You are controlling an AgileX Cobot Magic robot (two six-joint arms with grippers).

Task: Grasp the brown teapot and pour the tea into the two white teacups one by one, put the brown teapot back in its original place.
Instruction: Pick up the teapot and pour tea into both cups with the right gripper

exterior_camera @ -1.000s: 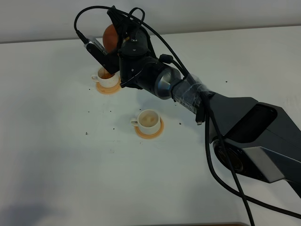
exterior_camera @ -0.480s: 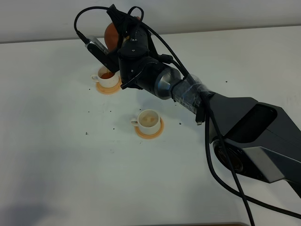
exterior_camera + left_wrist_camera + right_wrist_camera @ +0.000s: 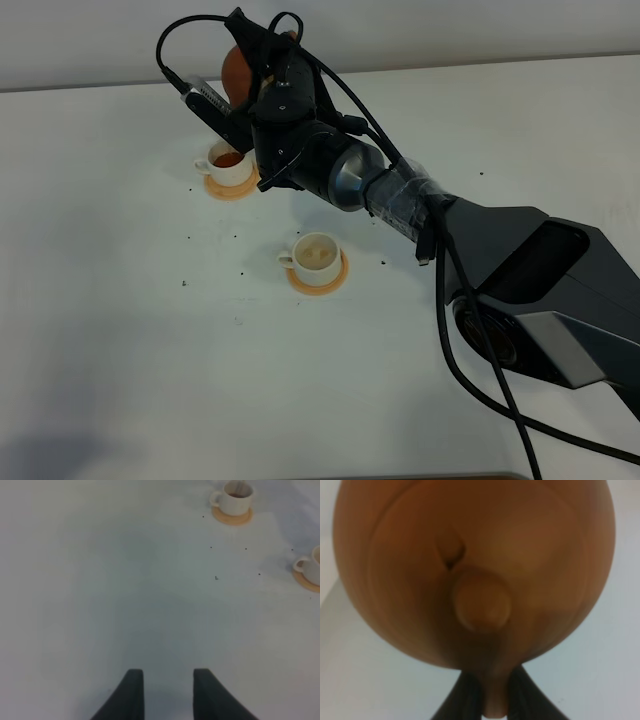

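Observation:
The brown teapot [image 3: 236, 70] hangs above the table's far left, just behind the far white teacup [image 3: 228, 162]. My right gripper [image 3: 258, 72] is shut on the teapot's loop handle [image 3: 495, 702]. In the right wrist view the teapot's body and lid knob [image 3: 482, 605] fill the picture. The far teacup holds dark tea and stands on an orange coaster [image 3: 232, 187]. The near white teacup [image 3: 316, 254] holds pale liquid on its own orange coaster [image 3: 320, 278]. My left gripper [image 3: 164, 692] is open over bare table, well away from both teacups [image 3: 235, 492] [image 3: 311, 565]. The original place is hidden.
The right arm [image 3: 400, 205] stretches from the lower right across the middle to the far left, with cables looping over it. Small dark specks [image 3: 186, 283] dot the white table [image 3: 120, 330] around the cups.
The right wrist and teapot have risen slightly, uncovering more of the far teacup. The cups and the left gripper have not moved.

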